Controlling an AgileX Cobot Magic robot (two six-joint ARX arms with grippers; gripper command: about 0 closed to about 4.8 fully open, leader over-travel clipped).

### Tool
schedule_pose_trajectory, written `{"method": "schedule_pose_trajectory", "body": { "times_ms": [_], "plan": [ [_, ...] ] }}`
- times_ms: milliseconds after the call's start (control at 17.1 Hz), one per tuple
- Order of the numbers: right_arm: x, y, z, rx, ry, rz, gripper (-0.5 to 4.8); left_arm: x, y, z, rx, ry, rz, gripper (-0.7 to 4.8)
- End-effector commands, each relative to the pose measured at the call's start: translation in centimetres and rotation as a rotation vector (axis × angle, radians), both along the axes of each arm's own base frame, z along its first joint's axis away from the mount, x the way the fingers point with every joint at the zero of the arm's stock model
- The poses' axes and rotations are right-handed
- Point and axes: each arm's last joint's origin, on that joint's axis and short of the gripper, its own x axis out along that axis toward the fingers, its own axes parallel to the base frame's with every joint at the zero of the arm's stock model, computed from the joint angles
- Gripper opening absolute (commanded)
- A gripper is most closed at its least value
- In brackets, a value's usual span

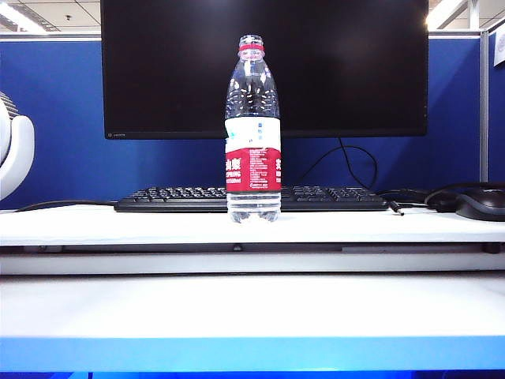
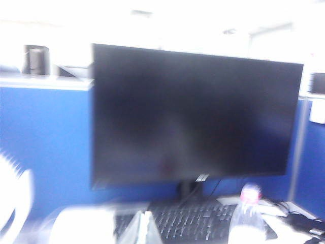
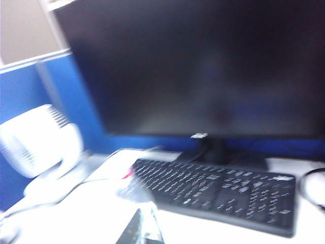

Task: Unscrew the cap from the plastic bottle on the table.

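Three views face the monitor [image 1: 264, 67]

Exterior: low, level, table-edge height, plastic bottle [image 1: 253, 130] close, dead centre. Both wrist views blurred, raised, farther back, sharing monitor and keyboard [image 3: 218, 190]; left wrist has the bottle at 5 o'clock, right wrist at 7.

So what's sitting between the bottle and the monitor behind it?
In the exterior view, a black keyboard lies between the plastic bottle and the monitor. The bottle's neck is open, with no cap on it. Neither gripper shows there.

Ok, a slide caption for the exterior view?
Uncapped plastic bottle upright on the table, before keyboard and monitor; no arm visible.
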Motion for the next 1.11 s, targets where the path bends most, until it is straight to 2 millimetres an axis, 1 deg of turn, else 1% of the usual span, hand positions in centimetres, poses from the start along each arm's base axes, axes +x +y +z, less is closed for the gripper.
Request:
{"method": "schedule_pose_trajectory", "body": {
  "times_ms": [58, 117, 233, 408, 525, 583, 641, 758, 816, 875, 933, 1050, 1108],
  "plan": [
    [-1.6, -0.6, -0.7, 0.011, -0.037, 0.004, -0.05, -1.1, 0.2, -2.5, -0.031, 0.110, 0.050, -0.04],
    [-2.3, -0.9, -1.3, 0.016, -0.051, 0.009, -0.05, -0.9, 0.1, -2.8, -0.025, 0.135, 0.025, -0.05],
    [-3.8, -1.4, -3.6, 0.026, -0.075, 0.008, -0.05, -0.1, 0.0, -3.6, -0.014, 0.156, -0.019, -0.04],
    [-4.7, -1.9, -7.5, 0.032, -0.077, -0.025, -0.05, 2.3, -0.1, -5.7, -0.039, 0.164, -0.062, -0.05],
    [-4.4, -1.8, -10.3, 0.020, -0.045, -0.039, -0.05, 4.4, -0.1, -8.2, -0.094, 0.202, -0.074, -0.04],
    [-4.1, -1.7, -11.2, 0.015, -0.031, -0.045, -0.05, 5.0, -0.1, -9.0, -0.103, 0.209, -0.076, -0.05],
    [-3.3, -1.4, -13.1, 0.007, -0.011, -0.043, -0.05, 6.1, -0.1, -10.7, -0.102, 0.220, -0.087, -0.04],
    [-2.5, -1.1, -14.8, 0.017, -0.037, -0.044, -0.05, 7.0, -0.2, -12.4, -0.146, 0.240, -0.101, -0.05],
    [-2.1, -1.0, -15.6, 0.013, -0.091, -0.053, -0.05, 7.5, -0.2, -13.2, -0.163, 0.245, -0.105, -0.04],
    [-1.9, -1.0, -16.2, -0.021, -0.132, -0.084, -0.05, 7.7, -0.2, -13.7, -0.162, 0.251, -0.104, -0.05],
    [-1.7, -1.0, -16.7, -0.049, -0.135, -0.115, -0.05, 7.8, -0.2, -14.0, -0.164, 0.261, -0.102, -0.04],
    [-1.6, -1.1, -17.4, -0.075, -0.096, -0.151, -0.05, 7.8, -0.2, -14.3, -0.184, 0.290, -0.105, -0.04],
    [-1.5, -1.0, -17.5, -0.080, -0.084, -0.150, -0.04, 7.8, -0.2, -14.4, -0.221, 0.301, -0.113, -0.04]
  ]
}}
